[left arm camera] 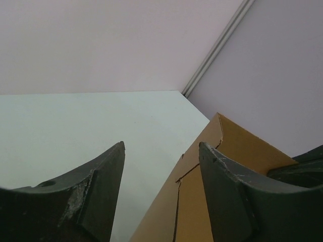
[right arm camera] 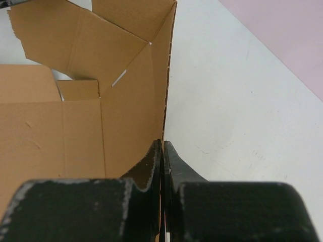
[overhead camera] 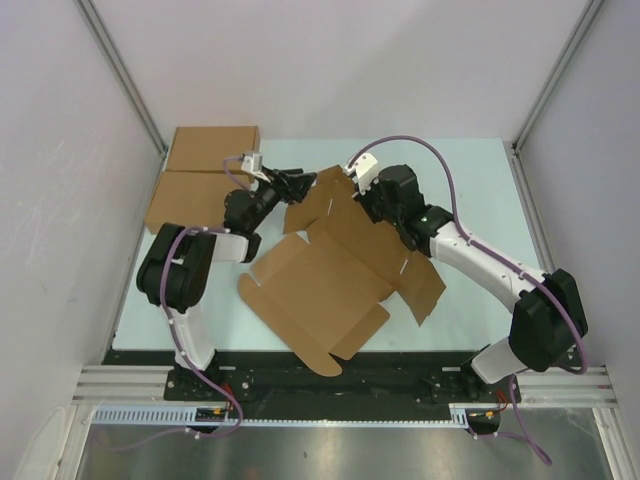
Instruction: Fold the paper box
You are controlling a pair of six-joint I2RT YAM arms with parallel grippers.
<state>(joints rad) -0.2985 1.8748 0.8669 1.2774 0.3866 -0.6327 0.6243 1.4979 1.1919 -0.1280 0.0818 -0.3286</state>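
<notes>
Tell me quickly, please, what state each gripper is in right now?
Left gripper: open, gripping nothing.
Right gripper: closed on an upright flap of the paper box.

The paper box is plain brown cardboard, dull and smooth, the table is pale and matt, and the left gripper has dark plastic fingers with scuffed, rough edges

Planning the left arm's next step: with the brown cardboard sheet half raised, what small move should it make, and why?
Probably shift the left gripper sideways until the raised flap of the brown die-cut cardboard sheet sits between its open fingers. The flap now stands beside the gap, while the right gripper pinches another panel.
</notes>
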